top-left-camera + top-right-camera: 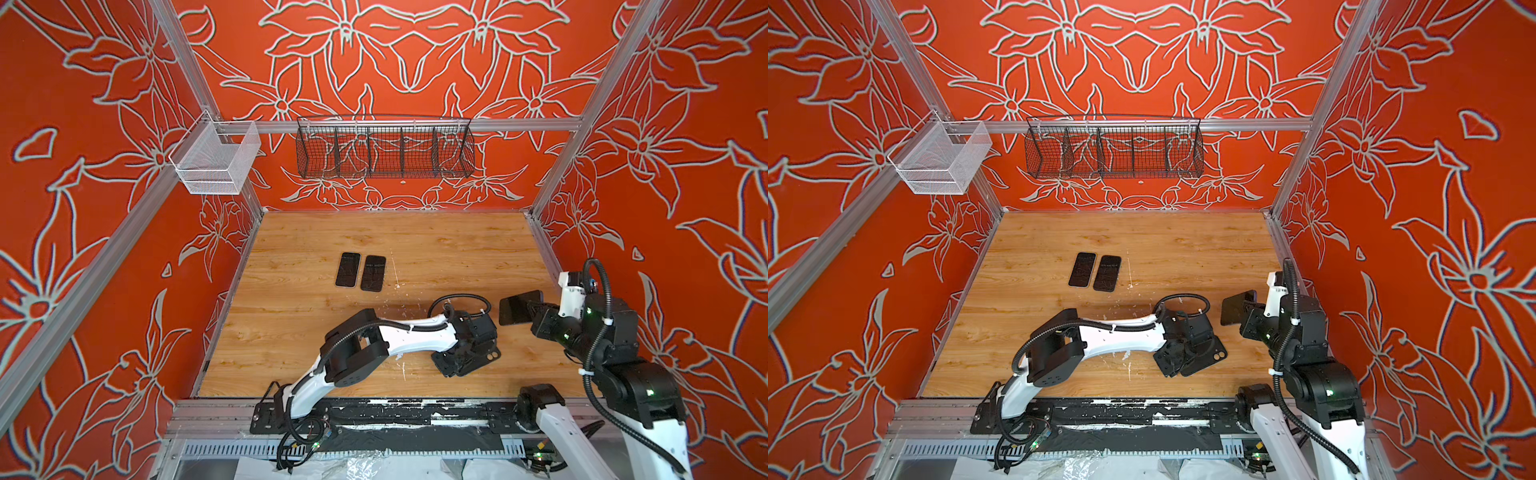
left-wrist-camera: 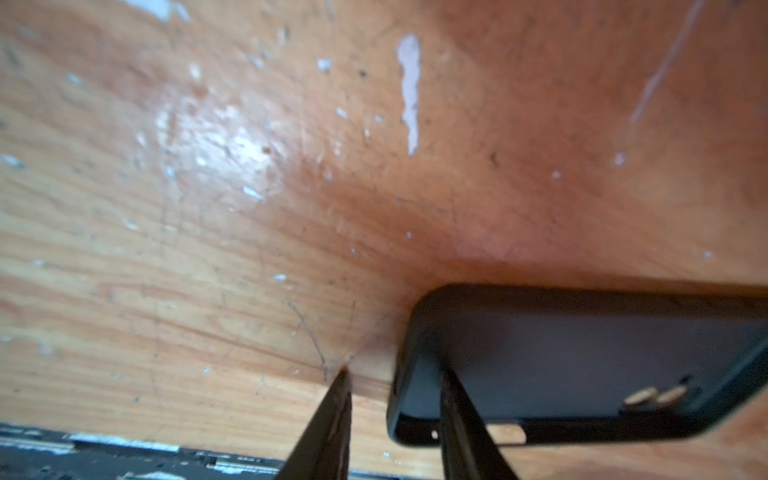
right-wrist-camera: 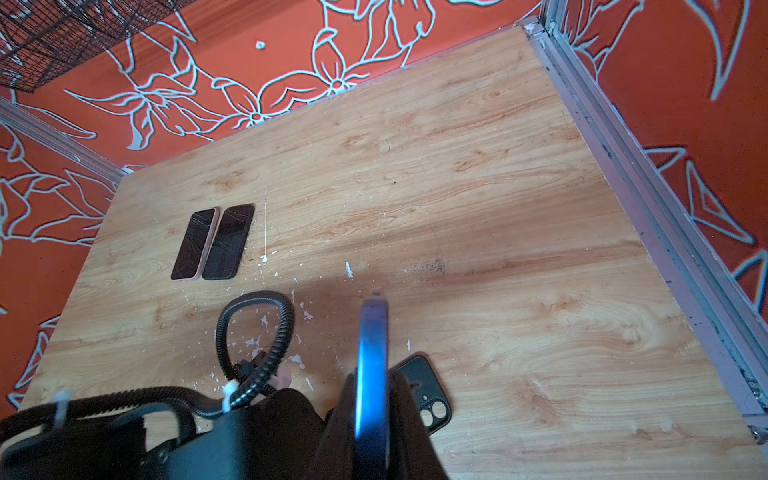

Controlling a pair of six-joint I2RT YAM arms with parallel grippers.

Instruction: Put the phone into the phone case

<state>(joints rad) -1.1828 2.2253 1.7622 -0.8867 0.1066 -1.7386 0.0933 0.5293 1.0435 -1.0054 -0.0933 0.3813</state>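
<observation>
Phone (image 1: 515, 308) clamped in right hand (image 1: 531, 311), one case (image 2: 582, 357), two phones (image 1: 348, 269) (image 1: 373, 273) flat

Orange-red walls (image 1: 415, 62) with pale grey flower outlines. Light brown wood grain on the table (image 1: 436, 241), flecked with white. Black wire basket (image 1: 384, 151), white mesh basket (image 1: 216, 160), silver frame bars (image 1: 519, 124). White shells and black joints on the left arm (image 1: 419, 330) and right arm (image 1: 557, 428). Matte black case (image 2: 561, 353). Glossy blue edge on the phone (image 3: 372, 374). Black screens on the pink-rimmed phone (image 3: 195, 245) and the black-rimmed phone (image 3: 228, 243)
</observation>
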